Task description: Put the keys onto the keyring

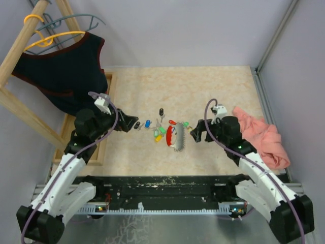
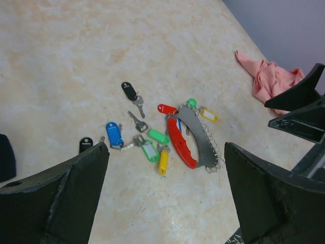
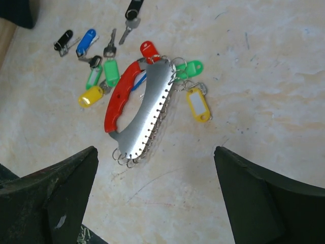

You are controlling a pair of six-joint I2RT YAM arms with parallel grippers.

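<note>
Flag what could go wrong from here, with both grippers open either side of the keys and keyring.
1. The keys lie small, flat and mostly bunched beside the keyring; the left gripper may pinch two or scatter them.
2. The keyring lies loose on the table; unless the right gripper pins it, it may slide when a key is pushed on.
</note>
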